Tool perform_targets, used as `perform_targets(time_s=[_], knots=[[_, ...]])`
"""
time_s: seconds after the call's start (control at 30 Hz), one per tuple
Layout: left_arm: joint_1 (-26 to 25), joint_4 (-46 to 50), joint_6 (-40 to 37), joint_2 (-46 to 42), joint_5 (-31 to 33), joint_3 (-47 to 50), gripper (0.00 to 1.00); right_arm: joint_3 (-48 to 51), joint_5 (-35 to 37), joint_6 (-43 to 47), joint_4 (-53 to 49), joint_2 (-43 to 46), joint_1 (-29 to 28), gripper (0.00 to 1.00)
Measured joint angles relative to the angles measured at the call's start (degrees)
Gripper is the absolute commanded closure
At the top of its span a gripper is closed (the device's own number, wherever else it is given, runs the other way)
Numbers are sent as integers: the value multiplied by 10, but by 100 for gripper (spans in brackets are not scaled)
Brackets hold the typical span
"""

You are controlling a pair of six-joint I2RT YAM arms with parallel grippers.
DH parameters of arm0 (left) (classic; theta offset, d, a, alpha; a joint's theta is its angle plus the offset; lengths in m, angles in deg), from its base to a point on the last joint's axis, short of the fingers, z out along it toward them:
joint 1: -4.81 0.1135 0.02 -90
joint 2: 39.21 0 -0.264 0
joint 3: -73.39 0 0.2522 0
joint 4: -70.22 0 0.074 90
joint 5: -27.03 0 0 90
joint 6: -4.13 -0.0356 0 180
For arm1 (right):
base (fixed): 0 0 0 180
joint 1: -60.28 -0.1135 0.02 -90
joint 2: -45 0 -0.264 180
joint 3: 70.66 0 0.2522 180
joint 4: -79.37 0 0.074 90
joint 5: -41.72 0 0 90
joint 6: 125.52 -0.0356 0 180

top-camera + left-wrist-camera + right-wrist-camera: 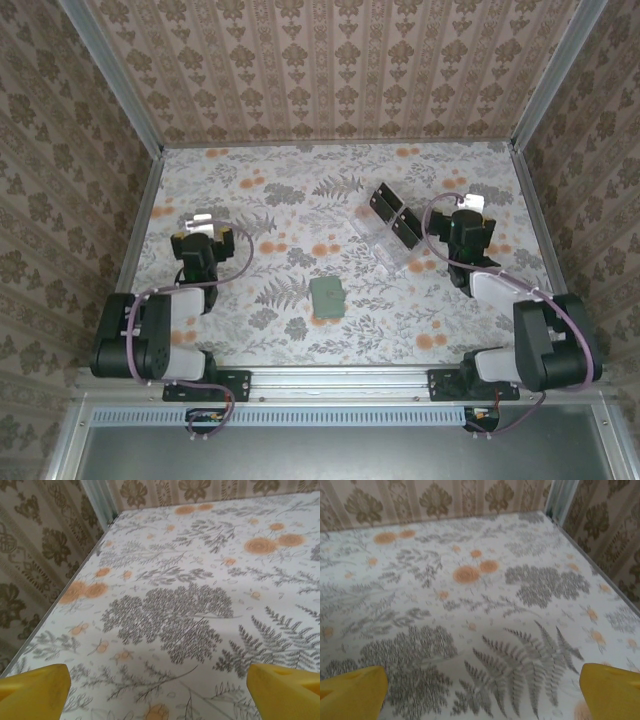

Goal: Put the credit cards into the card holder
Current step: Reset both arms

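Credit cards (384, 203) are seen as 2 black groups in 1 clear tray (388, 250), just left of the right claw (470, 215). 1 card holder (327, 297) is laid closed on the worktop (300, 180) between that and the left claw (205, 232). Both claws are spread wide, with nothing held.

One small, flat, sage-green square card holder (327, 298) lies on the single floral-patterned tabletop (300, 190). One clear plastic tray (392, 248) sits to its far right. The thin black rectangular credit cards (383, 203) stand in that tray in two dark groups; the number of cards in each group cannot be told. There are two black-and-grey robot arms, the left arm (150, 325) and the right arm (545, 340). There are two tools, the left tool (206, 228) and the right tool (470, 212). Each wrist view shows two yellow fingers (30, 690) (610, 690).
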Motion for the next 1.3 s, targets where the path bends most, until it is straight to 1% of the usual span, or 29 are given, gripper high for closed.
perform_targets(time_s=[0.17,0.33,0.4,0.5,0.67,1.3], knots=[[3,-62,-14,69,-29,0,0,40,-20,11,161,-46,1,0],[15,-55,-18,86,-59,-15,0,69,-41,19,282,-85,6,0],[32,-53,-17,86,-79,-28,0,66,-49,21,286,-88,9,0],[45,-52,-17,86,-92,-38,0,60,-68,21,280,-91,21,0],[45,-42,-17,86,-107,-38,0,58,-76,21,275,-91,26,0],[44,-31,-16,86,-114,-38,0,57,-84,21,273,-91,26,0]])
